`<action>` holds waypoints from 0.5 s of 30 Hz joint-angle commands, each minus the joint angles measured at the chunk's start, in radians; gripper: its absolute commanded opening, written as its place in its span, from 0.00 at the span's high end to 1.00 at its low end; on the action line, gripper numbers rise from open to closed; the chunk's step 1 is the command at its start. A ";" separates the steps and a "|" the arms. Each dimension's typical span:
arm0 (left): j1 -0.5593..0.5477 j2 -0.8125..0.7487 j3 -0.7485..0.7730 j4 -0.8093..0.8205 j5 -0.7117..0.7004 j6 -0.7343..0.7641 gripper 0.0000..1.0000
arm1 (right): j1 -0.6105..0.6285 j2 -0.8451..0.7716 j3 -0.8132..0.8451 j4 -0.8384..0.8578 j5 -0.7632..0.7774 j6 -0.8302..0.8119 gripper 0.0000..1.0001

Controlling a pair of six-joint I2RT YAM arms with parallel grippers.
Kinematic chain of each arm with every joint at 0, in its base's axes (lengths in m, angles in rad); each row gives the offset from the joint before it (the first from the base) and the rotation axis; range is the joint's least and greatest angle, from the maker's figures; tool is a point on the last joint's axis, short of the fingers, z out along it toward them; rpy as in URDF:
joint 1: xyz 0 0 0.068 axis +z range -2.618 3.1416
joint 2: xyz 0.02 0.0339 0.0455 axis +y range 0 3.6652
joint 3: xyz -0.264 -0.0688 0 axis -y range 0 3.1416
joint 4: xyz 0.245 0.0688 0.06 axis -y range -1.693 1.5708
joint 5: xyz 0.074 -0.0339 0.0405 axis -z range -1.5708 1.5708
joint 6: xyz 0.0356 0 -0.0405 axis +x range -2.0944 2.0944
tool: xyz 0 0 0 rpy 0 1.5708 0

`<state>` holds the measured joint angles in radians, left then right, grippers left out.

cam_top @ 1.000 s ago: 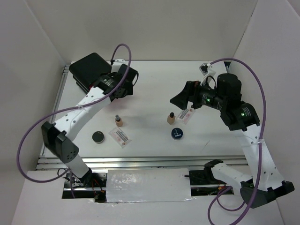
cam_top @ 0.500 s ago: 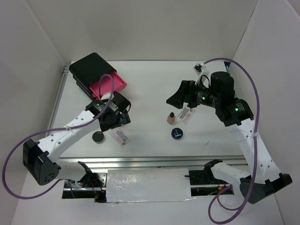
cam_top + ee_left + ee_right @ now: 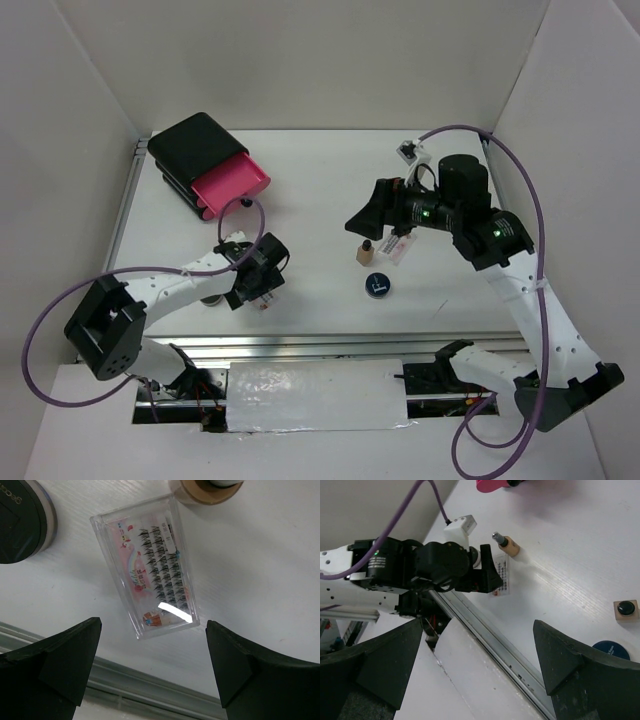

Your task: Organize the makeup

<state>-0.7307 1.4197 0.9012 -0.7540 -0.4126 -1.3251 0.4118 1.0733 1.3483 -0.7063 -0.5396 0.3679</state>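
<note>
My left gripper (image 3: pixel 263 284) hangs open, low over a clear red-printed packet (image 3: pixel 150 575) near the table's front edge; nothing is between its fingers. Beside that packet lie a black compact (image 3: pixel 20 520) and a tan bottle (image 3: pixel 205 490). In the top view the left arm hides most of these. My right gripper (image 3: pixel 362 220) is open and empty, raised above the second tan bottle (image 3: pixel 365 252). The second packet (image 3: pixel 397 247) lies just right of that bottle. A blue-rimmed compact (image 3: pixel 376 284) sits in front of them.
A black box (image 3: pixel 190 145) stands at the back left with its pink drawer (image 3: pixel 232 183) pulled open. A metal rail (image 3: pixel 300 345) runs along the table's front edge. White walls close in the left, back and right sides.
My left arm has swung from the black box down to the front, over the left packet, baring the open pink drawer. My right gripper has drifted slightly left.
</note>
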 commanded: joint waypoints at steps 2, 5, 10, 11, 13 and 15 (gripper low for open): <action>-0.010 0.034 -0.025 0.123 -0.043 -0.066 0.01 | 0.047 0.002 0.014 0.031 -0.019 -0.037 0.00; -0.010 0.067 -0.025 0.147 -0.060 -0.060 0.01 | 0.067 0.014 0.037 0.024 -0.014 -0.043 0.00; -0.010 0.093 -0.056 0.162 -0.066 -0.075 0.01 | 0.081 0.020 0.080 0.011 -0.008 -0.047 0.00; -0.010 0.093 -0.062 0.169 -0.065 -0.075 0.01 | 0.085 0.020 0.086 0.008 -0.005 -0.049 0.00; -0.010 0.096 -0.067 0.167 -0.066 -0.083 0.01 | 0.087 0.019 0.086 0.008 -0.003 -0.049 0.00; -0.012 0.096 -0.067 0.159 -0.068 -0.088 0.01 | 0.088 0.019 0.084 0.008 0.000 -0.049 0.00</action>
<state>-0.7368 1.5024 0.8406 -0.6048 -0.4503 -1.3750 0.4889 1.0969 1.3933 -0.7139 -0.5385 0.3401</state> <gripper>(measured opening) 0.994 0.996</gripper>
